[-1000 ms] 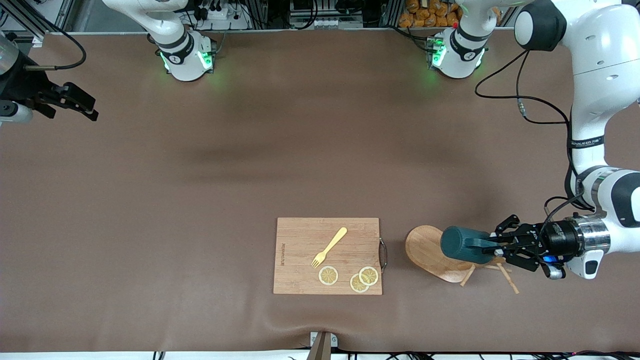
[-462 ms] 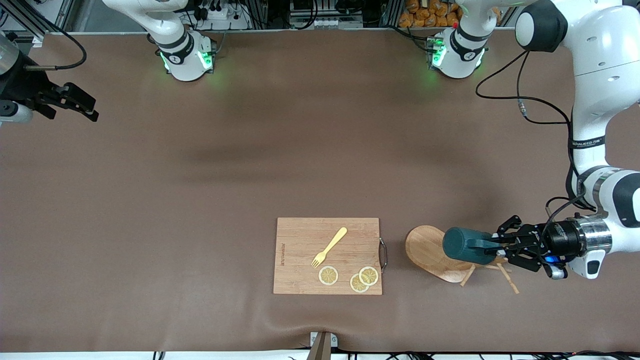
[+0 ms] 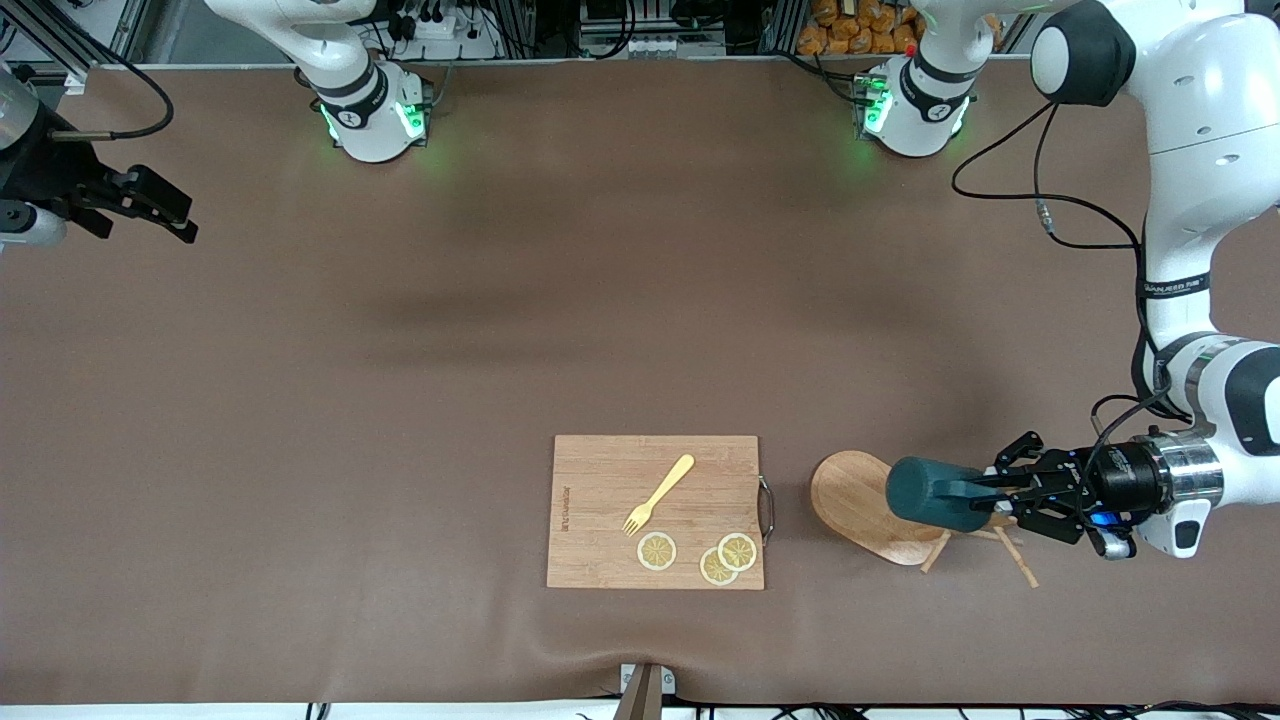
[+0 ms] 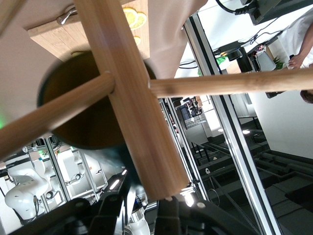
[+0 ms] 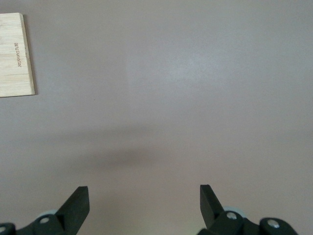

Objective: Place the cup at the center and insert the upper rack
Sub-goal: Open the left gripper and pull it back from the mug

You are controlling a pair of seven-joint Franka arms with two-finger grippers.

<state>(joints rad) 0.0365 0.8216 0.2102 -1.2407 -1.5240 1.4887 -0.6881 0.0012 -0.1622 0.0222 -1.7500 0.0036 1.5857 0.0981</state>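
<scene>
The upper rack [image 3: 850,500], a light wooden mug tree, stands upright on the table beside the cutting board, toward the left arm's end. Its oval base rests flat on the table and its pegs [image 3: 1012,558] point toward the left arm. The dark teal cup [image 3: 925,492] lies sideways over the rack's post. My left gripper [image 3: 968,490] is level with the table and shut on the cup's handle side. In the left wrist view the post [image 4: 132,98] and pegs cross in front of the cup [image 4: 93,127], just past the left gripper [image 4: 144,208]. My right gripper [image 3: 160,212] waits open near the right arm's end.
A rectangular wooden cutting board [image 3: 600,500] with a metal handle carries a yellow fork [image 3: 660,493] and three lemon slices [image 3: 657,551]. The right gripper [image 5: 144,205] has only brown table beneath it, with a corner of the cutting board [image 5: 14,54] in view.
The left gripper and the cup have shifted slightly toward the left arm's end of the table. The rack and the right arm have not moved.
</scene>
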